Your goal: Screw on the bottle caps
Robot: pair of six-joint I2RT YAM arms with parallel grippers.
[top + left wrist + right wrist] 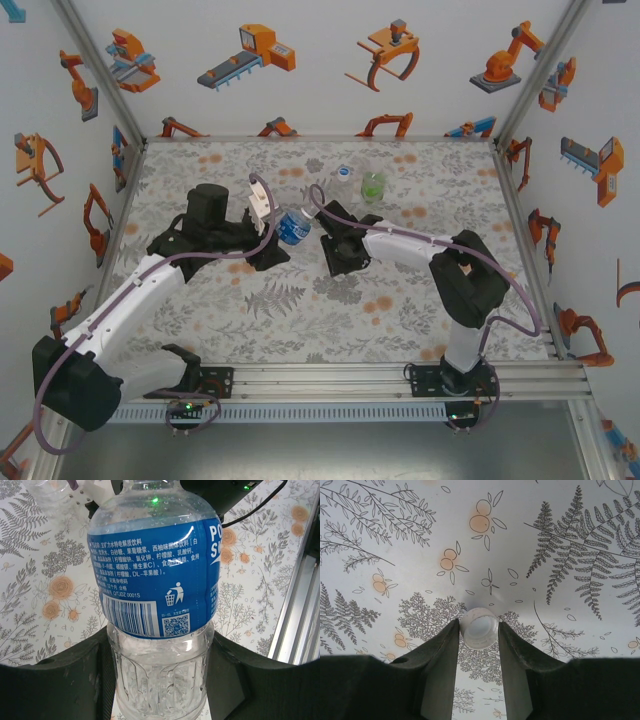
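My left gripper (280, 238) is shut on the lower body of the clear bottle with a blue label (293, 225). In the left wrist view that bottle (150, 580) stands between the two black fingers (60, 680) of the left gripper (160, 680). My right gripper (338, 255) is just right of it, pointing down at the table. In the right wrist view a white bottle cap (479, 627), hollow side towards the camera, is pinched between the tips of the right gripper (479, 630). The green bottle (373, 186) and the plain clear bottle (343, 178) stand further back.
The floral tablecloth (300, 320) covers the table inside white walls. An aluminium rail (400, 378) runs along the near edge by the arm bases. In the left wrist view, part of the right arm (220, 490) hangs close behind the held bottle.
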